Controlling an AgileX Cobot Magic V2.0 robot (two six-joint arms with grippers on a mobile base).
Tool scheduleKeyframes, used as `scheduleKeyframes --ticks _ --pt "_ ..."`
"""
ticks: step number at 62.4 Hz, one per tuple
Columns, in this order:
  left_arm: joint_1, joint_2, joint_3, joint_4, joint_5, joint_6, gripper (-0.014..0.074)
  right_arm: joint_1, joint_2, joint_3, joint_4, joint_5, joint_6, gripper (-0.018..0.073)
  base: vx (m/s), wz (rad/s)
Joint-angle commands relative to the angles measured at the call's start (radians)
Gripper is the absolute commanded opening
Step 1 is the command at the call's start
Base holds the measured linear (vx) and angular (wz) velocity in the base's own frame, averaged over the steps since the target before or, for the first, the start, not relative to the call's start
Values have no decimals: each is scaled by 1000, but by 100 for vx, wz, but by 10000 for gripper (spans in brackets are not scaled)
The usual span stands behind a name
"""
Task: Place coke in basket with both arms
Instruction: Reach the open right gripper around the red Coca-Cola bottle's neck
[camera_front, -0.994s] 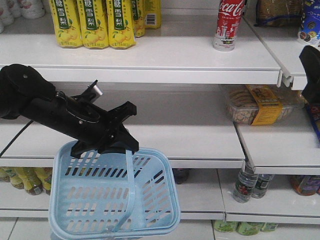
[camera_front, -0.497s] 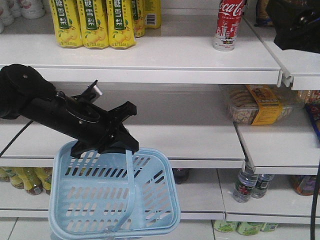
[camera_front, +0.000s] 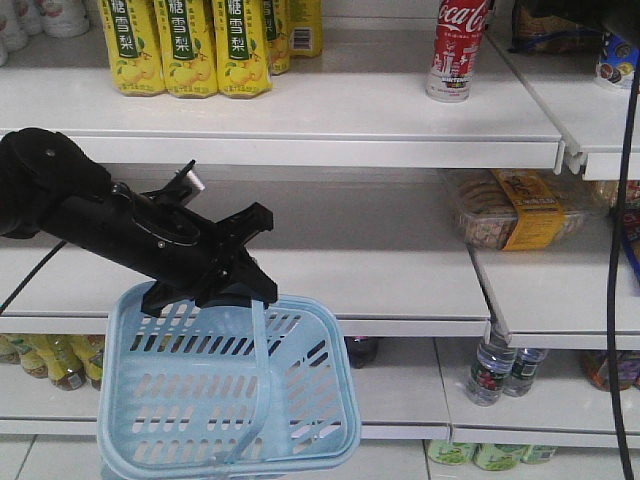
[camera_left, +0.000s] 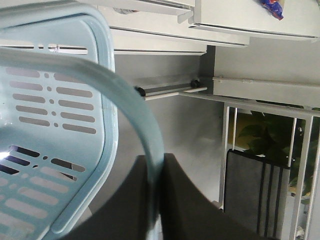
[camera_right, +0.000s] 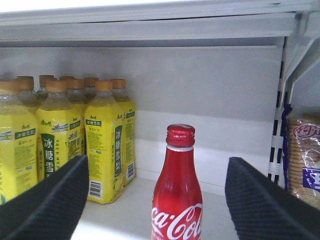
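Note:
The coke (camera_front: 455, 50), a red bottle with white script, stands upright on the top shelf, right of centre. In the right wrist view the coke (camera_right: 177, 200) shows straight ahead, and my right gripper (camera_right: 157, 165) is open, its black fingers (camera_right: 50, 200) wide on either side and short of the bottle. The light blue basket (camera_front: 228, 400) hangs in front of the lower shelves. My left gripper (camera_front: 235, 285) is shut on its swing handle (camera_left: 145, 130), which runs between the jaws of the left gripper (camera_left: 155, 170). The right gripper itself is out of the front view.
Yellow pear-drink bottles (camera_front: 185, 45) stand left of the coke, close beside it in the right wrist view (camera_right: 105, 150). A biscuit pack (camera_front: 515, 210) lies on the middle shelf. Water bottles (camera_front: 490, 370) sit lower right. A black cable (camera_front: 615, 250) hangs at the right edge.
The right arm rose from the right edge to the top right corner and has mostly left the front view; only a part of it and its cable show. The left arm and basket have not moved.

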Motion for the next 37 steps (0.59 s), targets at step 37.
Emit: scheduleKeyframes --ticks 37 --pt "-6 -48 -28 -67 -1 0 -5 -6 213 -388 -617 27 557 553 0 0"
